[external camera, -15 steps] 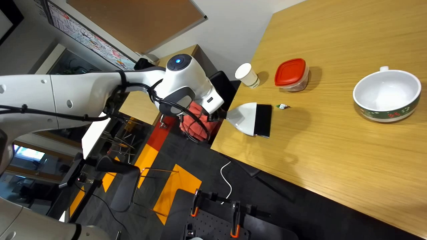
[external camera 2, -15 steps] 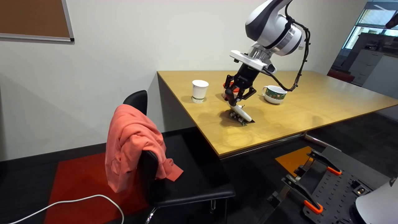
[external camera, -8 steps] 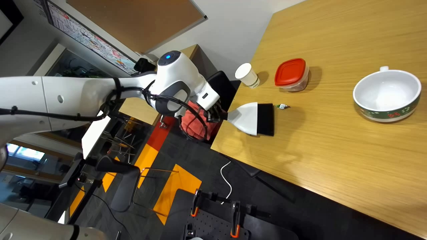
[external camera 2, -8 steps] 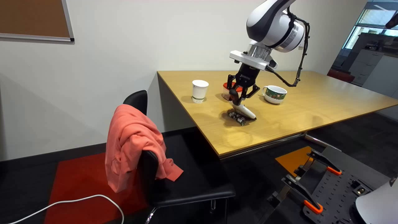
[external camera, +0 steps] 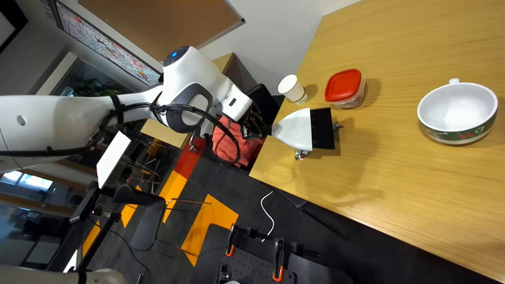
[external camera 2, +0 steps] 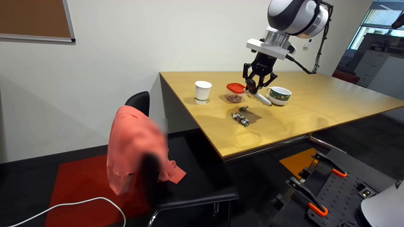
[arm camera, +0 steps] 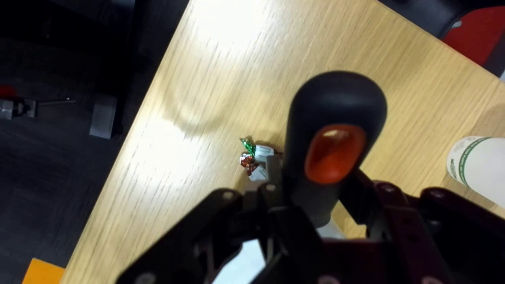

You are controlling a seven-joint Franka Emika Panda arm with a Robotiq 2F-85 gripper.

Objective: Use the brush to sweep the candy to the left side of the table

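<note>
My gripper (external camera 2: 256, 85) is shut on the handle of the brush (external camera 2: 259, 98) and holds it above the table (external camera 2: 300, 113). The brush's white body and black bristles show in an exterior view (external camera: 296, 129); the red-and-black handle end (arm camera: 335, 106) fills the middle of the wrist view. The candy (external camera 2: 240, 119) lies in a short row on the table, with one piece (external camera 2: 243, 108) apart behind it. In an exterior view the brush hides most of the candy (external camera: 302, 155). Two pieces of candy (arm camera: 258, 157) show left of the handle in the wrist view.
A white paper cup (external camera: 292, 90) stands near the table's end edge. A red-lidded container (external camera: 345, 88) is beside it, behind the candy. A white-and-green bowl (external camera: 457, 112) stands farther along the table. A chair with a coral garment (external camera 2: 132, 145) is by the table's end.
My gripper has lifted the brush off the table and moved it away from the cup, towards the bowl. The candy row has come into full view. The candy appears to have stayed in place.
</note>
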